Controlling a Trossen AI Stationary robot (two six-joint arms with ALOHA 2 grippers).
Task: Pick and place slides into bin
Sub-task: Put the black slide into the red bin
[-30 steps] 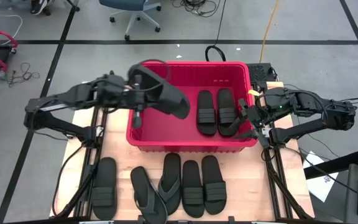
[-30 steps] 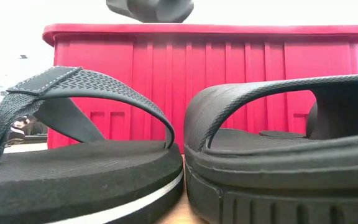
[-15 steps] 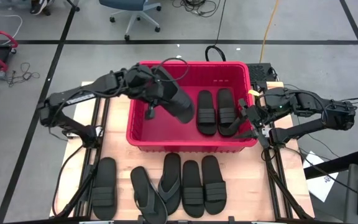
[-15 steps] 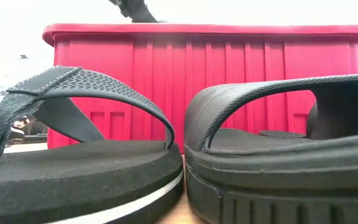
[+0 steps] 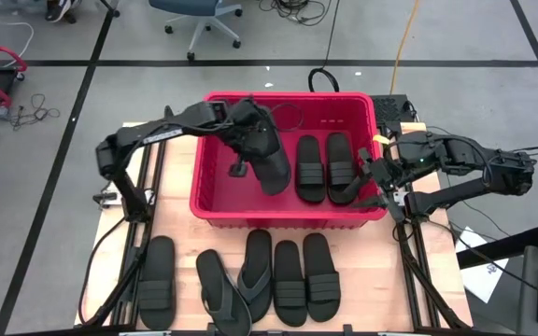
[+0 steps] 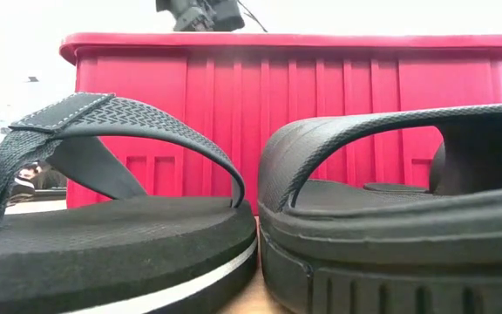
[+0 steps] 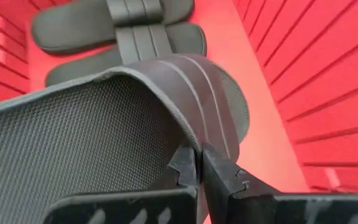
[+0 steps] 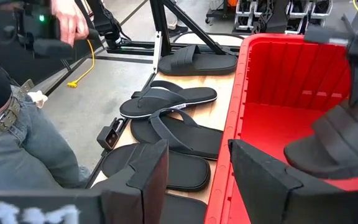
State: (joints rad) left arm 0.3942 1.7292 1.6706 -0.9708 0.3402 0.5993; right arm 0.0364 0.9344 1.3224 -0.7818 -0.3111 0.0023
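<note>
The red bin [image 5: 215, 201] stands at the table's far middle, with two black slides [image 5: 311, 168] [image 5: 341, 166] lying flat side by side on its floor at the right. My left gripper [image 5: 248, 145] reaches into the bin from the left, shut on a third slide [image 5: 271, 159], which sits just left of that pair. The low view shows this gripper [image 6: 200, 12] above the bin's rim [image 6: 295, 40]. My right gripper [image 5: 375, 177] waits open at the bin's right rim, holding nothing. Several more slides [image 5: 290, 282] lie in a row on the table's near part. My left gripper pinches the ribbed strap of the slide at its edge [image 7: 194, 142] between its two fingers [image 7: 219, 177]. The fingers slant down from the table's left. The slide hangs tilted inside the bin; I cannot tell whether its lower end [image 5: 281, 182] touches the floor.
In the near row lie a slide [image 5: 157, 280] at the left, two thong sandals [image 5: 220, 294] [image 5: 257, 273] crossing each other, and two slides [image 5: 320, 276] at the right. A person [image 8: 17, 124] stands beyond the table's edge in the right wrist view. The bin's left half [image 5: 222, 182] is bare floor.
My left gripper has carried the slide toward the table's right edge and down, from above the bin's left part into the bin beside the two lying slides. It has tipped more steeply downward and stayed shut on the slide.
</note>
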